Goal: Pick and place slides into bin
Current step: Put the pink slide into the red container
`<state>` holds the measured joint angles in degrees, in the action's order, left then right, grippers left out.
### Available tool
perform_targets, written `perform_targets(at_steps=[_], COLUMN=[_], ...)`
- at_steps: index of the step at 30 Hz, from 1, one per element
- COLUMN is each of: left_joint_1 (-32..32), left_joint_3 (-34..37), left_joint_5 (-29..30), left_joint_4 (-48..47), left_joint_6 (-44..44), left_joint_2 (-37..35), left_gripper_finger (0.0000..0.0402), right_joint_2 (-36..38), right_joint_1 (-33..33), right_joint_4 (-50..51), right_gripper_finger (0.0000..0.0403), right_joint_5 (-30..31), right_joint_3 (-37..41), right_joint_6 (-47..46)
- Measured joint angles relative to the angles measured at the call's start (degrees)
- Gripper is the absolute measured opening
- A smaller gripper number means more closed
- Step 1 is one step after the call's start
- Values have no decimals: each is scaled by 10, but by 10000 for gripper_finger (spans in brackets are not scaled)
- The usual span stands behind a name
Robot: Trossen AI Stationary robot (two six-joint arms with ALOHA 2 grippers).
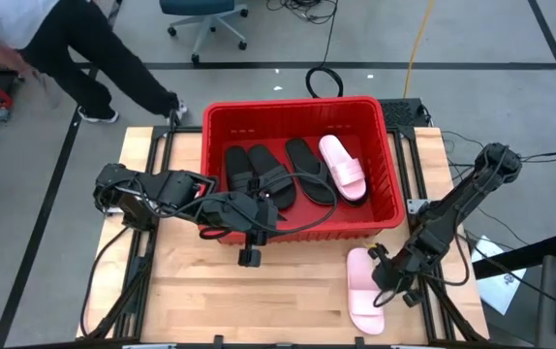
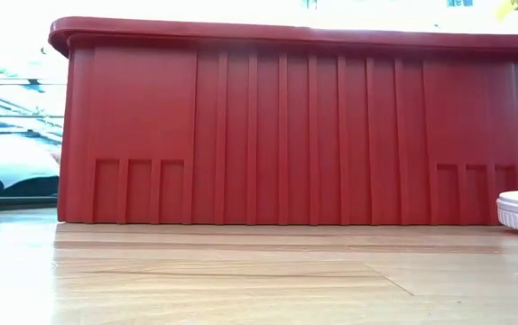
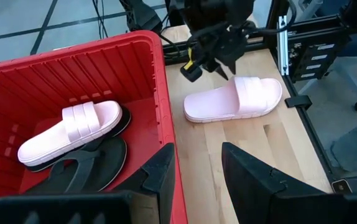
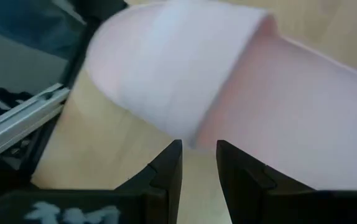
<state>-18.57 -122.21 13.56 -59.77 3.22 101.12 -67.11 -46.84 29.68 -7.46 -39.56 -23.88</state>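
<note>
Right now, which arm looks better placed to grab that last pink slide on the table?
The right. Its gripper hangs open right at the pink slide, while the left gripper waits empty by the red bin.

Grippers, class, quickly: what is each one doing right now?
Left gripper: open, empty, over the bin's front wall.
Right gripper: open, holding nothing, at the pink slide on the table.

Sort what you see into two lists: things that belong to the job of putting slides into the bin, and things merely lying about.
Job: red bin; pink slide on the table; pink slide in the bin; black slides in the bin.

Lying about: office chair; coiled cable.
</note>
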Motion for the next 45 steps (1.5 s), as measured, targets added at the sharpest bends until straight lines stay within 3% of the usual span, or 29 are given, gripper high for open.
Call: perform_targets(at_steps=[11,25,33,36,41,45], left_joint_1=[0,0,0,0,0,0], left_joint_3=[0,0,0,0,0,0], left_joint_5=[0,-2,-5,-7,-9,-9], left_joint_4=[0,0,0,0,0,-1], left_joint_6=[4,5,5,3,4,4], left_joint_2=[0,0,0,0,0,0], left_gripper_finger=[129,129,129,129,129,129], right_joint_2=[0,-23,-60,-61,-61,-61], right_joint_1=[0,-2,-5,-5,-5,-5], right_joint_4=[-144,-168,-325,-352,-359,-360], right_gripper_finger=[89,89,88,73,9,10], right_joint_5=[-15,-32,-61,-61,-59,-55], right_joint_3=[56,59,91,91,91,91], right_joint_6=[-10,-71,-98,-130,-181,-204])
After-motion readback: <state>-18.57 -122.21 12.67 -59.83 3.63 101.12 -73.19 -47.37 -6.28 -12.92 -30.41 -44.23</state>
